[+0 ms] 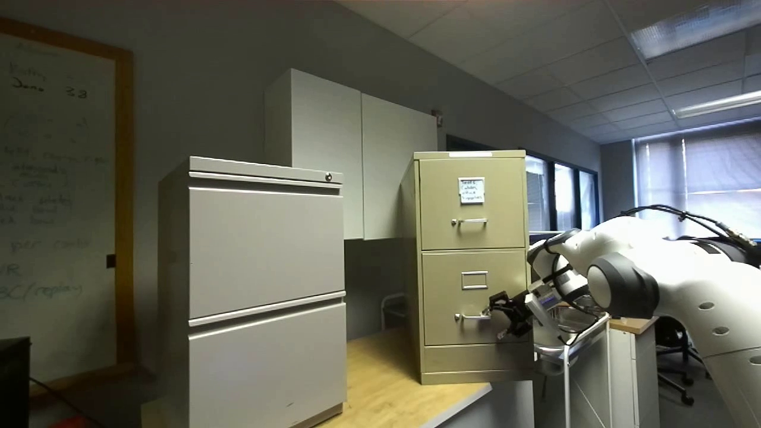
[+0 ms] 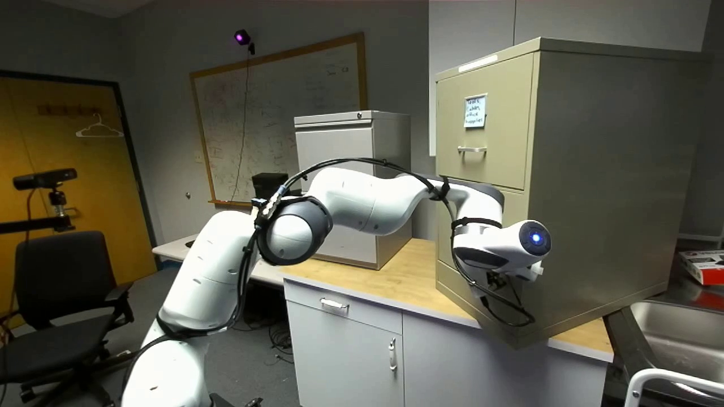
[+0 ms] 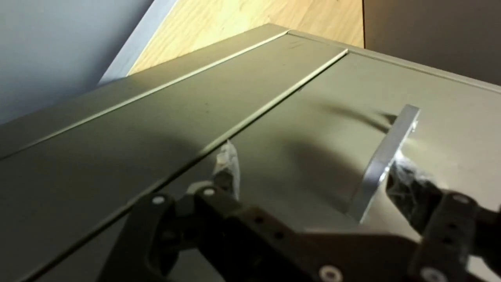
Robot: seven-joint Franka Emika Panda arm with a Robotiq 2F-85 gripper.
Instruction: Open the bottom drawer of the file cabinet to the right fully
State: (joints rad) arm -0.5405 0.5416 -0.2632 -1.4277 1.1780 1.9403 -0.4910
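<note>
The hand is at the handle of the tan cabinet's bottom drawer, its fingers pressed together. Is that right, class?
Wrong on one point: the fingers are spread apart, as the wrist view shows. The hand is at the handle of the bottom drawer.

This is a robotics lab in an office room. The lab part is a jointed white robot arm (image 2: 362, 198) in front of the front edge of the wood-topped worktop (image 2: 413, 280), and a bar-shaped camera (image 2: 44, 179), well out from that edge. The office part is a file cabinet (image 2: 605, 186) jutting over the front edge near the end beside the sink (image 2: 681, 328), its label (image 2: 475, 111) seeming to read "office supplies", though the writing is too small to be sure; a pale grey cabinet (image 2: 334, 148) toward the opposite end; a black chair (image 2: 62, 294) well apart from the corner there; a whiteboard (image 2: 288, 113), wall cupboards (image 1: 371, 166) and window blinds (image 1: 701, 172).
</note>
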